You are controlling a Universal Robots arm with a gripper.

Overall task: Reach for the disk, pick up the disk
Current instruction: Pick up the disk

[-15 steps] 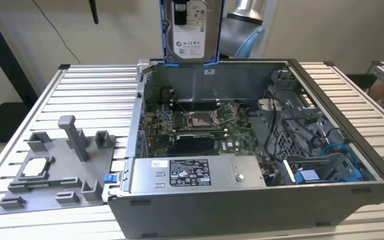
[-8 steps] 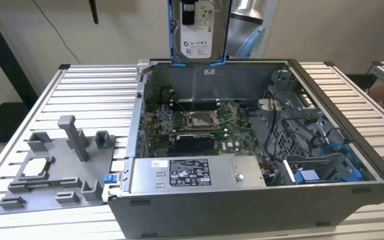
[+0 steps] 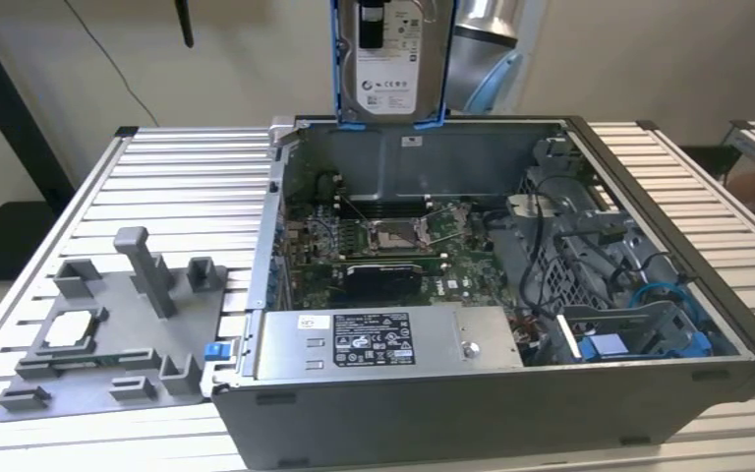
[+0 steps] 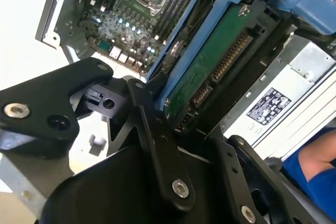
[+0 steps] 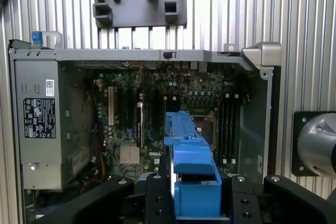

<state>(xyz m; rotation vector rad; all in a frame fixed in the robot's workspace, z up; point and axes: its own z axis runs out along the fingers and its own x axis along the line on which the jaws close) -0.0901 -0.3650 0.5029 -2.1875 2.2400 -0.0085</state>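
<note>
The gripper [image 4: 173,114] grips the disk [image 3: 388,69], cut off at the exterior view's top edge. Below it sits the open computer case [image 3: 509,393]; a grey fixture [image 3: 115,334] lies lower left.

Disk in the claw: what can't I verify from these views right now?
- Disk, exterior view: its top is cut off by the frame edge, so the grip itself is only partly in sight.
- Second wrist view: black claw links cover the disk's lower end.
- First wrist view: the blue bracket hides the disk's body.
</note>
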